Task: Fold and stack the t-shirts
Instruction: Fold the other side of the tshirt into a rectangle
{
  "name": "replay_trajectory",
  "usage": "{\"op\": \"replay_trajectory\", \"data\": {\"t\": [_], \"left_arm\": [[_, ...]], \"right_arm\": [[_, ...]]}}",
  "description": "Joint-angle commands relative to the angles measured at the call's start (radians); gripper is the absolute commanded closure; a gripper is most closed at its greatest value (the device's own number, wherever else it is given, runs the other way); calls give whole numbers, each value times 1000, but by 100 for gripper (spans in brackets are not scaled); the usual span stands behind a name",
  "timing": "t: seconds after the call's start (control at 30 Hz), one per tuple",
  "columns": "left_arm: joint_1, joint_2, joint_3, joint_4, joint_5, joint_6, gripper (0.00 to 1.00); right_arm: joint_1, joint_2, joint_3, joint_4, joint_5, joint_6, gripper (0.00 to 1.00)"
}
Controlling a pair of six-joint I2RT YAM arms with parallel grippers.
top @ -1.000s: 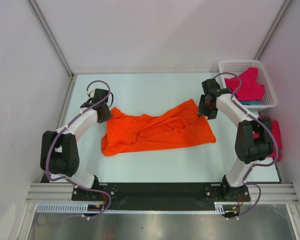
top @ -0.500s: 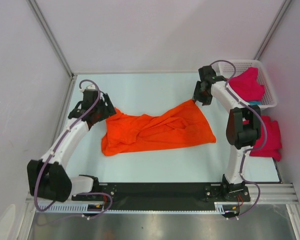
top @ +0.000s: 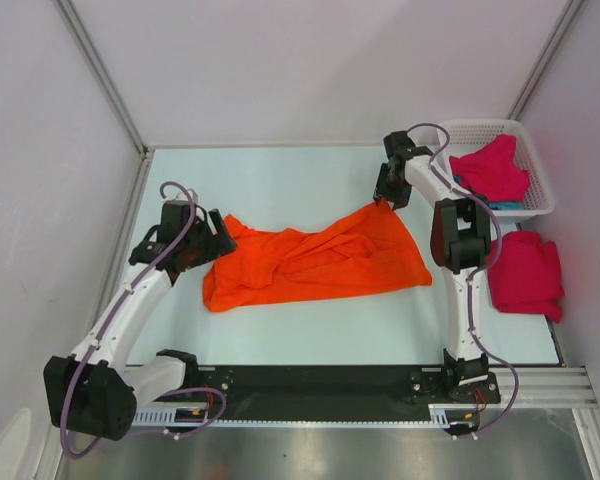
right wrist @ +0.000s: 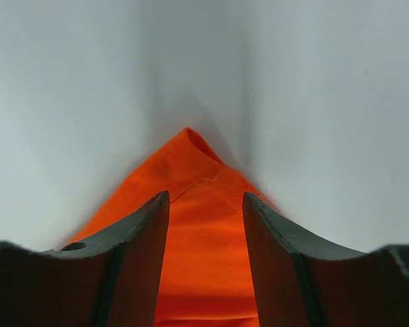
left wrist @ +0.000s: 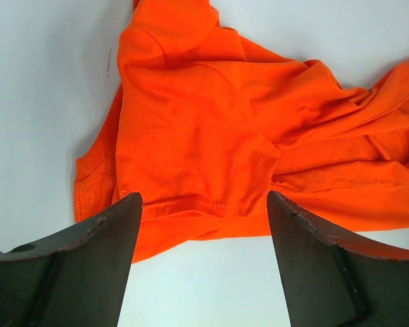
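— Top external: orange shirt (top: 315, 262) lies rumpled across the middle of the table (top: 280, 180). Where are the arms?
— Left gripper (top: 215, 237) sits at the shirt's left end, jaws spread wide, nothing in them. On the left wrist view the hem shows in the gap between its fingers (left wrist: 88, 266).
— And upper right?
— Right gripper (top: 385, 198) is on the shirt's upper-right corner. The right wrist view has that corner peaked up between the fingers (right wrist: 136, 259). It doesn't look grasped yet, though the contact itself is hidden.
— The other shirts?
— One magenta shirt (top: 492, 170) is heaped in the basket (top: 475, 124) at upper right, with a teal shirt (top: 505, 205) peeking out beneath it. A second magenta shirt (top: 525, 272) lies on the table just below the basket, at the right edge.
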Motion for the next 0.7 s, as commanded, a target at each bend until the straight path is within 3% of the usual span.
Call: {"op": "replay_trajectory", "data": {"t": [0.0, 0.67], "left_arm": [[-5, -47, -4, -8, 18, 28, 21], [-5, -32, -38, 9, 4, 28, 21]], "right_arm": [[-10, 25, 72, -23, -13, -9, 47], [-15, 119, 149, -42, -17, -49, 48]]}}
